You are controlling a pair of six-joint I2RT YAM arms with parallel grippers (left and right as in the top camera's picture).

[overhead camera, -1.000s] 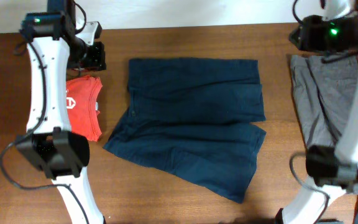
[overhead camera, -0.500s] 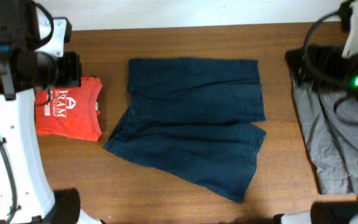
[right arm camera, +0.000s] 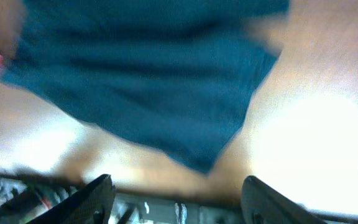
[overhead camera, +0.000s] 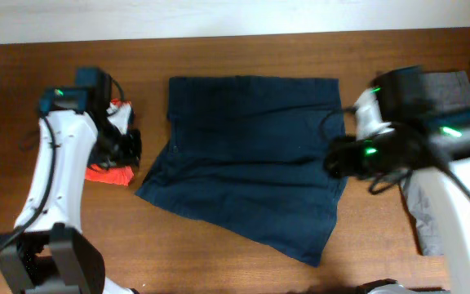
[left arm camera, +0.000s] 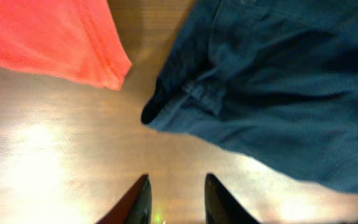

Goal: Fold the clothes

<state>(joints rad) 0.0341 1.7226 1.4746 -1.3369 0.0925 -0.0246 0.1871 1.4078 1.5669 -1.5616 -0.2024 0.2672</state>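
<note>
A pair of navy-blue shorts (overhead camera: 247, 155) lies spread open on a brown wooden tabletop (overhead camera: 219, 53), waistband toward the left arm's side and the two legs splayed apart toward the right arm's side. No part of the shorts is turned over on itself, so the fold on this garment appears not yet begun. A red T-shirt (overhead camera: 108, 173) lies just beside the shorts and looks like a compact folded stack, though the left arm hides most of it. Grey shorts (overhead camera: 421, 216) lie at the far right, largely covered by the right arm, and it is unclear whether they are folded. The left arm rises from the near edge and bends over, pointing its wrist down at the bare wood. The left fingers (left arm camera: 176, 186) are parted and hold nothing. Just ahead of them is a dark corner of the navy shorts, with the T-shirt's hem ahead and to their left, and neither touches them. The right arm, blurred, reaches in from the other side, its wrist above the shorts' leg ends. The right fingers (right arm camera: 179, 193) are spread wide and empty, with the lower leg's hem ahead of them.
</note>
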